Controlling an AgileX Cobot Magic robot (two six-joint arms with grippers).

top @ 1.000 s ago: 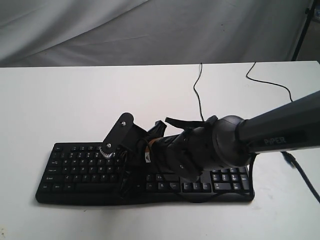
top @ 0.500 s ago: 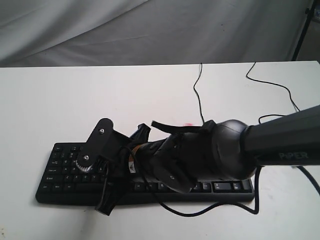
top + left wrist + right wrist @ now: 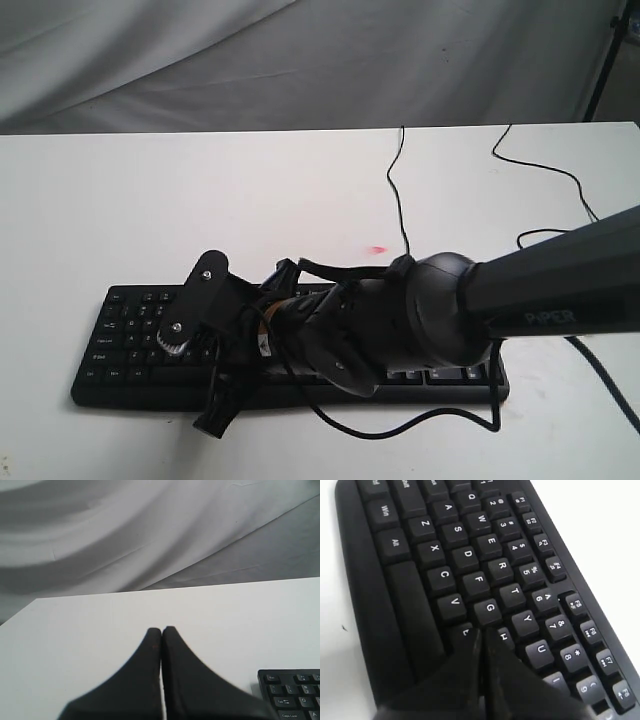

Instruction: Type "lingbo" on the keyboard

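The black keyboard (image 3: pixel 140 335) lies near the table's front edge, and my right arm covers its middle and right part. My right gripper (image 3: pixel 216 410) reaches across it toward its left half, fingers pressed together. In the right wrist view the shut right gripper (image 3: pixel 482 632) has its tips at the gap between the B and H keys of the keyboard (image 3: pixel 470 555); whether they touch a key is not clear. My left gripper (image 3: pixel 161 630) is shut on nothing above bare white table, with a corner of the keyboard (image 3: pixel 292 692) beside it. The exterior view does not show the left gripper.
Two thin black cables (image 3: pixel 398 190) (image 3: pixel 545 168) run over the white table (image 3: pixel 150 200) to its far edge. A small red spot (image 3: pixel 377 249) lies behind the keyboard. Grey cloth (image 3: pixel 300 60) hangs behind, and a dark stand leg (image 3: pixel 603 60) is at the far right.
My right arm has swung left and risen slightly over the keyboard, carrying the shut gripper from the middle toward the left half. The number pad keys are now covered.
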